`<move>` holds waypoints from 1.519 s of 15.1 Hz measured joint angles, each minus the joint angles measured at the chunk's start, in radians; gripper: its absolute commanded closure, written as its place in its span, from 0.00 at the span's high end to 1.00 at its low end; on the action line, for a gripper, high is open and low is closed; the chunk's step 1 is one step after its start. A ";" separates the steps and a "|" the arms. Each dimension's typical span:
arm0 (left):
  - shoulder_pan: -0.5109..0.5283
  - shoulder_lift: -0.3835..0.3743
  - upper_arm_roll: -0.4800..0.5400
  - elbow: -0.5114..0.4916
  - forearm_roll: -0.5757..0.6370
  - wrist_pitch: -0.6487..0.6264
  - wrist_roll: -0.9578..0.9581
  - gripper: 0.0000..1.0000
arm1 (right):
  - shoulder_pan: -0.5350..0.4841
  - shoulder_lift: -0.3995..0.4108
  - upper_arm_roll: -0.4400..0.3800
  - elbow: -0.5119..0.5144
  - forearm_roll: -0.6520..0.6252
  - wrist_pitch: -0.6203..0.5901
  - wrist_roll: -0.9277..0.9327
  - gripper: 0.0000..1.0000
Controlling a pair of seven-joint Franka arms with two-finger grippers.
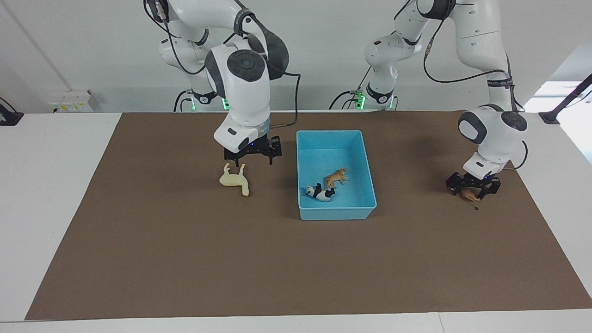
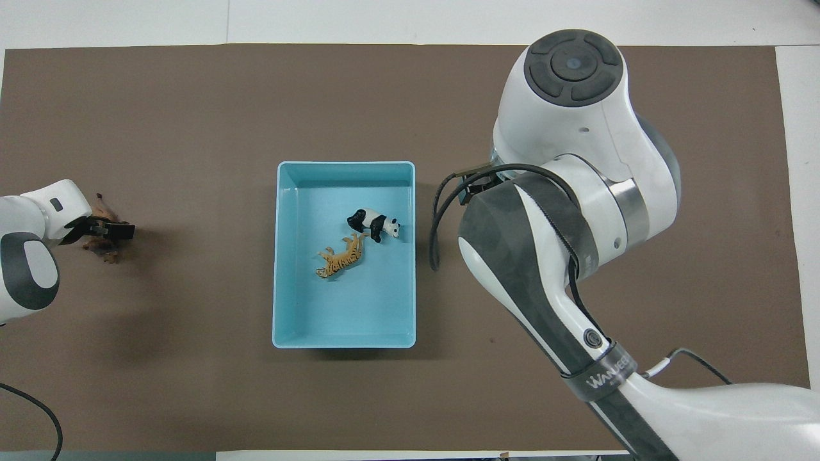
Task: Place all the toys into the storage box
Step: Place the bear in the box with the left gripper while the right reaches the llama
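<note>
The light blue storage box (image 1: 365,159) (image 2: 288,320) stands mid-table. In it lie the orange tiger (image 1: 336,177) (image 2: 339,256) and the panda (image 1: 319,192) (image 2: 375,224), side by side. The cream long-necked animal (image 1: 233,179) lies on its side on the mat toward the right arm's end; the right arm hides it in the overhead view. My right gripper (image 1: 250,162) hangs open and empty high over it. The brown lion (image 1: 470,197) (image 2: 102,248) lies toward the left arm's end, with my left gripper (image 1: 472,190) (image 2: 97,229) down on it.
A brown mat (image 1: 296,259) covers most of the white table (image 1: 51,185). The right arm's big wrist (image 2: 576,128) blocks much of the overhead view on its end.
</note>
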 measured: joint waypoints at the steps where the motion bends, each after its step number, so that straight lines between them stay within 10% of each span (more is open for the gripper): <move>1: 0.000 -0.002 0.000 0.004 0.000 -0.006 0.000 0.00 | -0.002 -0.018 0.000 -0.074 0.000 0.063 -0.127 1.00; 9: -0.103 -0.018 -0.015 0.331 -0.002 -0.458 -0.261 0.00 | -0.134 -0.145 -0.001 -0.466 -0.003 0.449 -0.845 1.00; 17: -0.565 -0.061 -0.035 0.454 -0.006 -0.638 -1.130 0.00 | -0.074 -0.230 0.012 -0.727 -0.002 0.665 -0.907 1.00; 18: -0.629 -0.062 -0.036 0.454 -0.006 -0.637 -1.237 0.19 | -0.066 -0.240 0.012 -0.742 -0.002 0.665 -0.908 1.00; 19: -0.681 -0.063 -0.036 0.450 -0.006 -0.636 -1.308 0.89 | -0.062 -0.248 0.012 -0.754 -0.003 0.665 -0.912 1.00; 23: -0.732 -0.073 -0.026 0.430 -0.006 -0.636 -1.362 1.00 | -0.067 -0.261 0.011 -0.782 -0.003 0.683 -0.968 1.00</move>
